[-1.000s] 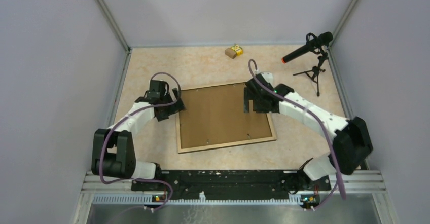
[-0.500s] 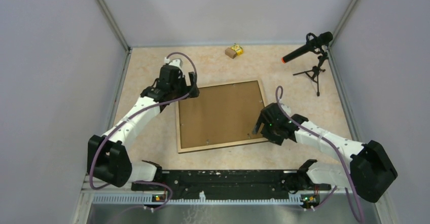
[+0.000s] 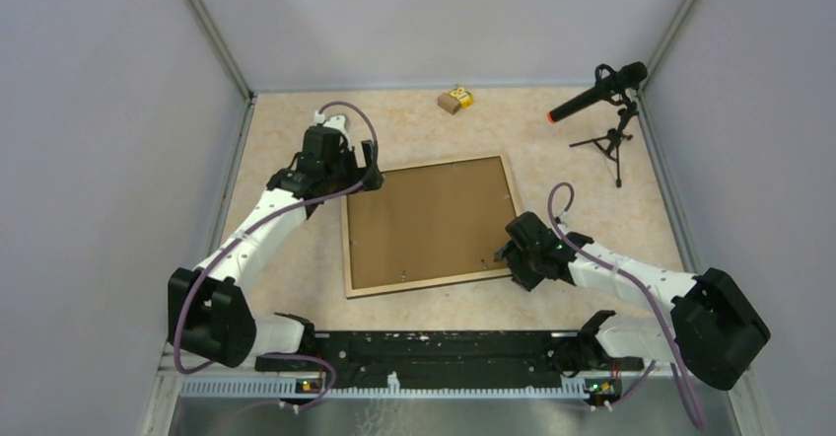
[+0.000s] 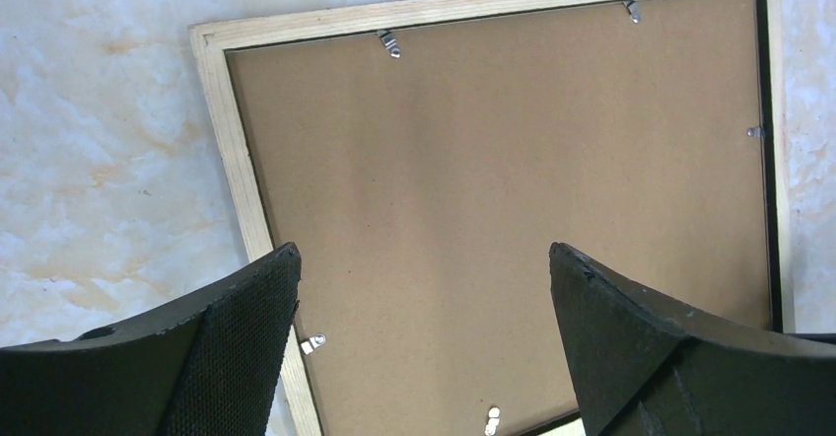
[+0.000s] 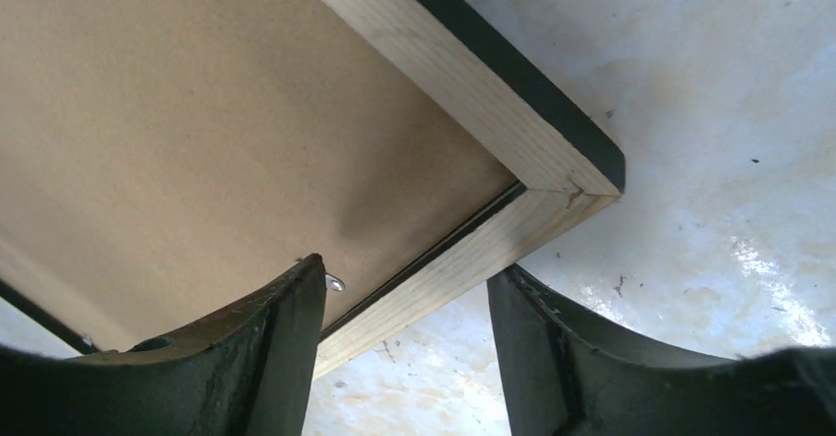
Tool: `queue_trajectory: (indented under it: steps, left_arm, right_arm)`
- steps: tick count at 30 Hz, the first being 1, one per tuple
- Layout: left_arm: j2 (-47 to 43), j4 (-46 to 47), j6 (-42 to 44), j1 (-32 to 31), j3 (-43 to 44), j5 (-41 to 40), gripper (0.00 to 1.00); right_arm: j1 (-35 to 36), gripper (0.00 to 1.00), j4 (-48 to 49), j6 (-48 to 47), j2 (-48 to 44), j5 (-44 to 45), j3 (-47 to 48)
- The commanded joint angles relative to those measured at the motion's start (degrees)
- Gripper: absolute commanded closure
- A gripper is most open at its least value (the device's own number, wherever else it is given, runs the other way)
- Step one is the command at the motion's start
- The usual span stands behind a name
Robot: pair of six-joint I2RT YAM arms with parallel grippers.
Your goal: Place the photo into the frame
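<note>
Frame [image 5: 463,71] lies back-up on desk [image 3: 414,120]: stiff, probably light, best pinched by its wooden rim. Right pincer [image 5: 404,278] straddles a corner, grip unclear; left pincer [image 4: 424,254] released above backing board [image 4: 493,180].

Frame [image 3: 346,249], face down, lying flat at centre of top view, light-wood rim up, brown backing [image 3: 429,224] seated inside, slightly skewed.

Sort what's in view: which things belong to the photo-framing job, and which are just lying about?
Job: frame, face down; brown backing board in it; metal clips on its rim; no photo in view.
Lying about: small yellow-brown box, far edge; microphone on tripod, far right.
</note>
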Motion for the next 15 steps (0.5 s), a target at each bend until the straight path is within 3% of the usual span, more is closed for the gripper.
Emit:
queue_trajectory:
  steps: [1, 3, 10, 15]
  left_arm:
    - [-2.8, 1.7, 1.1, 0.0, -0.9, 2.2, 0.01]
    - [-3.5, 2.5, 1.2, 0.0, -1.6, 2.4, 0.01]
    - [-6.1, 6.8, -1.2, 0.0, -2.5, 11.6, 0.01]
    - [-6.1, 7.9, -2.7, -0.4, 0.1, 17.8, 0.01]
  right_arm:
    - [0.5, 0.43, -0.2, 3.0, 2.1, 6.4, -1.4]
    - [0.2, 0.50, 0.0, 0.9, 2.7, 8.0, -1.4]
    - [-8.1, 1.00, 3.2, -18.0, 6.5, 7.8, 1.6]
    - [-11.4, 1.00, 7.9, -34.5, 10.9, 6.9, 5.6]
